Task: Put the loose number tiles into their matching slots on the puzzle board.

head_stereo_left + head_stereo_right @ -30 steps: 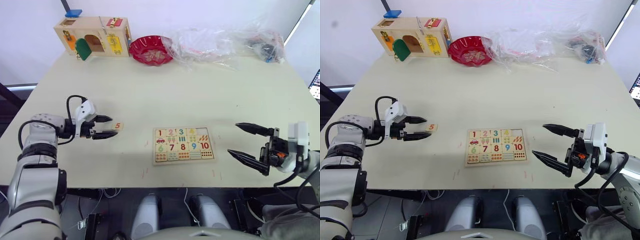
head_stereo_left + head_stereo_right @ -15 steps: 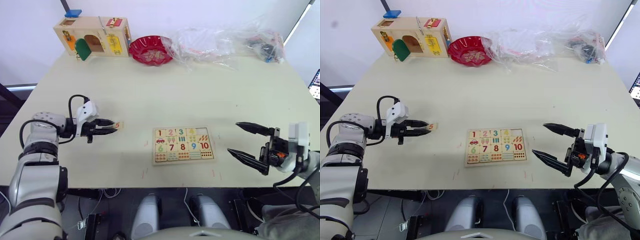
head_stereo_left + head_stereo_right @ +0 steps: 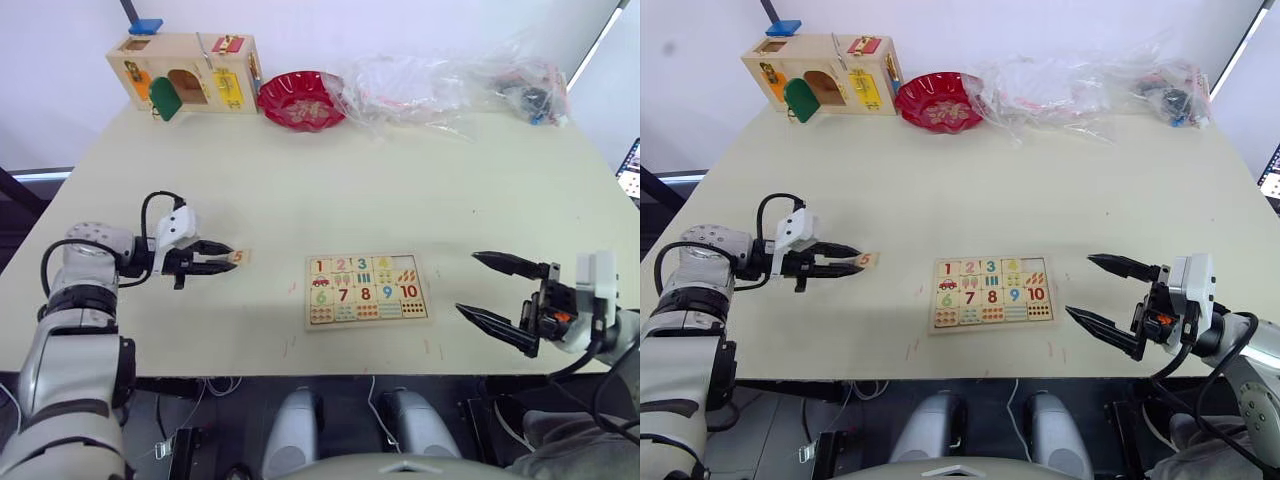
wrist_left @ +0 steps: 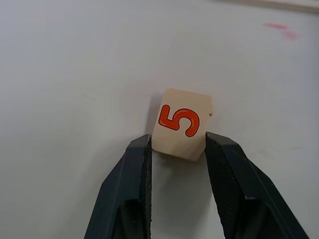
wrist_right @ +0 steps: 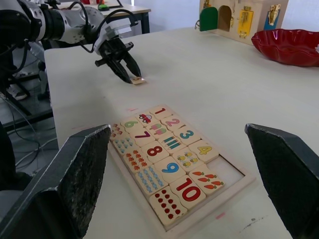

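Pale-wood tile 5 (image 4: pixel 180 130), red numeral up, lies flat on the cream surface (image 3: pixel 400 190), well left of the board (image 3: pixel 366 290). Left tool (image 3: pixel 229 262) is low over the surface with its two black fingers nearly closed on the tile's near end; wrist view shows one fingertip (image 4: pixel 142 149) at each side of the tile, touching or all but touching it, so call it a pinch at the tile's near corners, most of the tile sticking out beyond the tips. Tile not lifted as far as can be told. Board lies flat near the front edge of the surface, roughly centred between the arms. Its top row reads 1, 2, 3, 4 seated, then one bare slot (image 5: pixel 228 168) at the right end above the carrot picture square. Row 6 to 10 is full, dot squares below. Right tool (image 3: pixel 495 292) hangs just right of the board over the front edge of the surface, fingers spread wide, nothing between them; its wrist view looks across the board toward the left tool. Back of the surface: wooden latch box (image 3: pixel 187 72) at the far left, red bowl (image 3: pixel 302 99) beside it, crumpled clear plastic bags (image 3: pixel 450 85) running to the far right corner. None of that is near the board or either tool.
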Motion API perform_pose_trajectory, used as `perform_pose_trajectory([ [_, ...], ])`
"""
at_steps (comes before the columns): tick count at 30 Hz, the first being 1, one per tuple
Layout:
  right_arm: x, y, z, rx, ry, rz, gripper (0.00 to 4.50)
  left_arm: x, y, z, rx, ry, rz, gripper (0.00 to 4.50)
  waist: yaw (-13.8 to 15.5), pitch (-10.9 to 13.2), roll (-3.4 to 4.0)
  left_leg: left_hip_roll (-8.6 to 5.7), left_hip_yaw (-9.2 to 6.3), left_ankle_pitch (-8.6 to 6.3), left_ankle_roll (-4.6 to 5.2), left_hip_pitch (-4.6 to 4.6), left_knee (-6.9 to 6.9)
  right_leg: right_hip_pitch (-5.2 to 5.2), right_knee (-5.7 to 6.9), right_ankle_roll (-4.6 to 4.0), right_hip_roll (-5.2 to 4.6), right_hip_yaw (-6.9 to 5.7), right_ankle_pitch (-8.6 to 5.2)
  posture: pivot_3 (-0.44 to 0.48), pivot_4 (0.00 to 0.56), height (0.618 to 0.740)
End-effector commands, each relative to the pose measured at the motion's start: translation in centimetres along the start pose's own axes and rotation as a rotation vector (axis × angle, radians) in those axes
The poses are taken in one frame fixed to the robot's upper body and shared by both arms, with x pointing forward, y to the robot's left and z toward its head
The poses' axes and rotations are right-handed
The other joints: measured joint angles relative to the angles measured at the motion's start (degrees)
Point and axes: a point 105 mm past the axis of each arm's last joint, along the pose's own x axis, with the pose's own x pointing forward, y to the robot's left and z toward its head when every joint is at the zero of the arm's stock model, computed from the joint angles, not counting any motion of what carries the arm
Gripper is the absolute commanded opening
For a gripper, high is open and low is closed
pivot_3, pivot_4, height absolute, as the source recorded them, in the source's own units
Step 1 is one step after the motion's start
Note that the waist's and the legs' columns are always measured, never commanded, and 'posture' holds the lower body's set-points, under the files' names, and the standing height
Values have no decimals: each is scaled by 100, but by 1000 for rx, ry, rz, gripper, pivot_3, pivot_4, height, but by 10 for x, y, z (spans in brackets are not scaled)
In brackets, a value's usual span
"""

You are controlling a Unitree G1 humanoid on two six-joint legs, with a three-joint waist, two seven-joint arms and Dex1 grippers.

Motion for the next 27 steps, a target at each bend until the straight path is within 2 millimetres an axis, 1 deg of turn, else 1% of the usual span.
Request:
perform_pose_trajectory([
  [1,-3,2,11,-60,-18,-10,4500,-5,-9,18,81,14,-14,1502,-16,0,0,1,1,0,0,0,0,0,0,0,-1,1,0,0,150,740],
  [4,-4,4,10,-52,-14,-4,4500,-1,-29,33,83,26,-43,1502,-31,0,1,10,1,0,0,2,-1,0,1,-1,-3,2,-1,0,150,740],
  [6,-5,7,9,-49,1,11,4500,3,-41,40,122,126,-3,1502,-26,1,2,15,-1,0,0,3,-2,0,2,-1,-5,1,-2,0,150,740],
  [8,-5,9,8,-46,8,23,4500,7,-57,51,103,134,-29,1502,-5,1,2,14,-1,0,0,3,-2,0,0,3,-8,2,-5,0,150,740],
  [10,-5,9,7,-46,10,27,4500,13,-62,59,28,127,-21,1502,24,1,2,12,-2,0,0,5,-1,2,1,16,-10,1,-13,0,150,740],
  [12,-4,8,7,-47,11,30,4500,16,-63,63,-1,132,2,1502,30,1,2,9,-3,0,0,6,1,2,1,21,-7,0,-16,0,150,740],
  [15,-3,9,7,-47,13,39,4500,22,-63,64,3,147,37,1502,13,2,3,1,-1,0,0,7,-1,1,-1,22,0,1,-17,0,150,740],
  [18,-3,9,7,-48,14,45,4500,27,-65,58,9,172,62,1502,-8,2,4,0,-1,0,0,6,-2,1,-2,22,3,1,-17,0,150,740],
  [27,-4,13,5,-41,24,63,4500,35,-73,42,-2,191,54,1502,10,2,4,1,0,0,0,7,-3,0,-3,21,-1,2,-17,0,150,740],
])
